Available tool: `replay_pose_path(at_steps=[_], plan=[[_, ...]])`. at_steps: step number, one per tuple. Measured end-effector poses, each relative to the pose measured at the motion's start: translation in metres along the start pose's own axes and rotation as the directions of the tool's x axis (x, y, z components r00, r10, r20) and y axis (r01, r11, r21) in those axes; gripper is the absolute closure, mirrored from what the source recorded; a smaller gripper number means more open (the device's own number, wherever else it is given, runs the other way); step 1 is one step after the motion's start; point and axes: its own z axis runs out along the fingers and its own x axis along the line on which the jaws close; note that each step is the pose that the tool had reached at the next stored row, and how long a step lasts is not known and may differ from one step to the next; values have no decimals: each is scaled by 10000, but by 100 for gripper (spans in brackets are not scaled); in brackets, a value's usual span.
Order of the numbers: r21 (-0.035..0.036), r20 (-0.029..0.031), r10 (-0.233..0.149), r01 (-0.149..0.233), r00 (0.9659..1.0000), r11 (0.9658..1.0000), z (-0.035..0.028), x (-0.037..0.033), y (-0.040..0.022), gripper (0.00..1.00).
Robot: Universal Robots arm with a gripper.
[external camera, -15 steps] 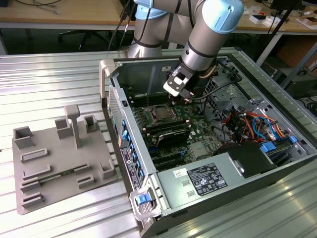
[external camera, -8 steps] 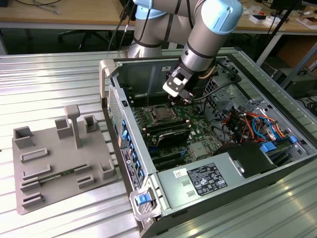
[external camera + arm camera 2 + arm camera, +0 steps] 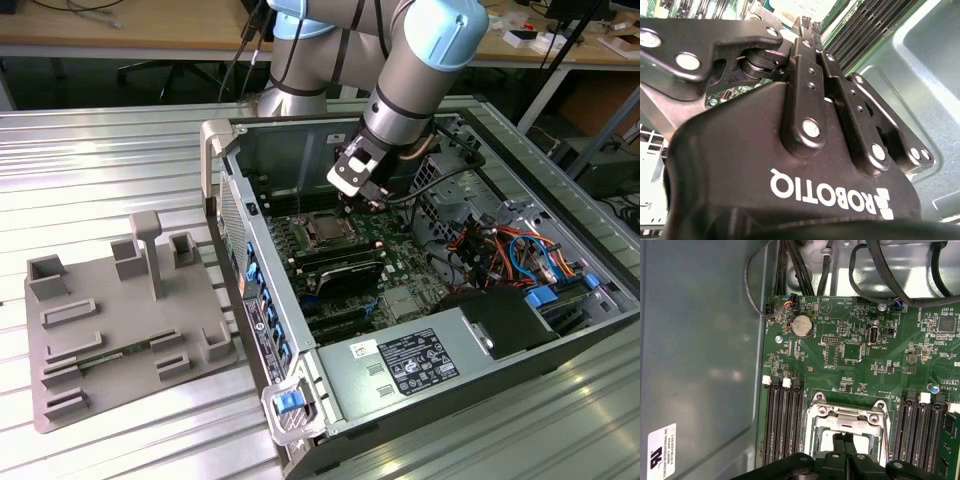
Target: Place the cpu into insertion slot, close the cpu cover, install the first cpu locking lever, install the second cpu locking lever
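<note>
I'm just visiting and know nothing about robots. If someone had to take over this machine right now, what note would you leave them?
The tool is shut, fingertips together, nothing seen between them, right over the insertion slot in the open computer case.
The cpu cover appears to lie flat on the slot; the pale surface in its cut-out is probably the cpu.
Done, it seems: cpu placed, cover closed.
Left: both locking levers; I cannot tell whether either is latched.
</note>
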Motion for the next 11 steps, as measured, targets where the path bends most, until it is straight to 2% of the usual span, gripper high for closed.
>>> replay_pose_path(at_steps=[11], plan=[[0,0,1,-1,10000,10000,9,1,-20,89]])
